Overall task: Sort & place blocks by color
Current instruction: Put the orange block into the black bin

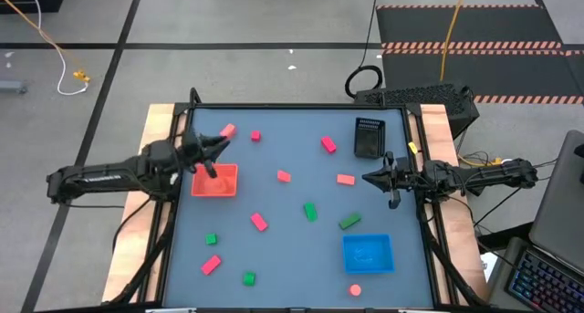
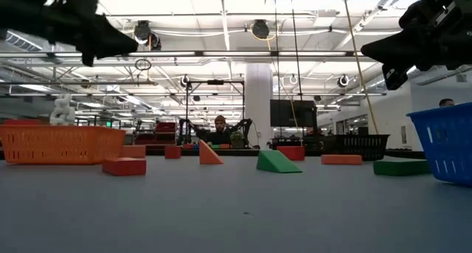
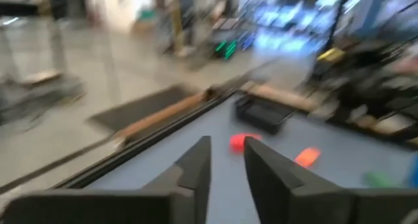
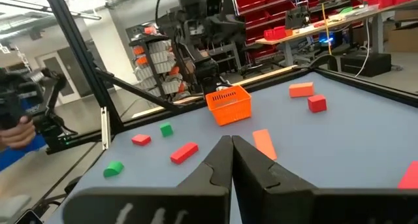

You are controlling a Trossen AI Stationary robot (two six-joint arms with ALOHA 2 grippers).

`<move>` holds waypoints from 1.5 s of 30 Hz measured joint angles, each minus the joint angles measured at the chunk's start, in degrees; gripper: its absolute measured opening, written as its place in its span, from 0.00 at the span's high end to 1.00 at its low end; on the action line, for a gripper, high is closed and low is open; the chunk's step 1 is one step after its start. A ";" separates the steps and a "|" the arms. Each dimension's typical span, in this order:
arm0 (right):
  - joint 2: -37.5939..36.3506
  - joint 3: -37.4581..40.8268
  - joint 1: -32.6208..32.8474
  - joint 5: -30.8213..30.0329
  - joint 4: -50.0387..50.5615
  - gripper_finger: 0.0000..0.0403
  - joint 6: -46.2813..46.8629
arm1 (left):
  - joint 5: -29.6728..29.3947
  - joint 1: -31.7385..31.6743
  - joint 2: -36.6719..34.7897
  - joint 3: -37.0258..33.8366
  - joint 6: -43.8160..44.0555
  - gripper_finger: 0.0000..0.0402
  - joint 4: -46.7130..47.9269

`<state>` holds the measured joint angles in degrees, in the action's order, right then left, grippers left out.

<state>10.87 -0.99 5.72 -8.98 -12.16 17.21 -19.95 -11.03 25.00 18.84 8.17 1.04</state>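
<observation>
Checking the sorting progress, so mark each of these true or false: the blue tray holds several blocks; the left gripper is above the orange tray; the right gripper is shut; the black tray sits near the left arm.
1. The blue tray holds several blocks. False: it looks empty.
2. The left gripper is above the orange tray. True.
3. The right gripper is shut. True: its fingers meet with nothing between them.
4. The black tray sits near the left arm. False: it lies on the right arm's side.
</observation>
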 joint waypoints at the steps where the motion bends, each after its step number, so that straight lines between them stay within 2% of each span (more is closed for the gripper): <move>1: 0.00 0.00 0.00 0.01 0.00 1.00 0.03 | -1.56 -0.24 1.96 3.06 0.11 0.70 4.18; 5: 0.00 0.00 0.00 -0.41 -0.16 1.00 -0.28 | -4.09 -3.31 11.52 13.33 4.04 0.57 17.16; 7: 0.00 0.00 0.00 -3.02 -0.41 1.00 -2.36 | -4.60 -5.78 16.48 16.30 7.33 0.51 21.29; 10: 0.00 0.00 -0.02 -6.26 -0.37 1.00 -4.62 | -4.77 -9.87 23.67 18.36 9.88 0.44 23.37; 15: 0.02 0.00 -0.02 -6.00 -0.02 1.00 -4.23 | -2.64 -16.21 34.61 20.78 9.73 0.37 24.88; 20: 0.02 0.00 -0.02 -5.83 -0.01 1.00 -4.49 | -2.33 -22.77 44.54 25.87 8.67 0.31 32.35; 23: 0.02 0.00 -0.02 -4.54 0.49 1.00 -4.79 | 0.40 -25.95 49.28 28.56 8.40 0.28 35.79; 27: 0.02 0.00 0.00 -4.45 0.49 0.97 -5.21 | 5.54 -29.29 54.57 30.48 6.07 0.25 35.95; 36: 0.02 0.00 0.00 -4.63 0.48 0.96 -11.06 | 7.91 -35.45 65.42 32.56 -0.39 0.24 35.05; 45: 0.00 0.00 0.00 -4.69 4.17 0.96 -10.93 | 12.03 -36.33 71.70 33.07 -3.45 0.26 30.78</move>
<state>10.87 -0.99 5.72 -13.67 -7.99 6.28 -7.92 -47.35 96.70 51.92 4.73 31.82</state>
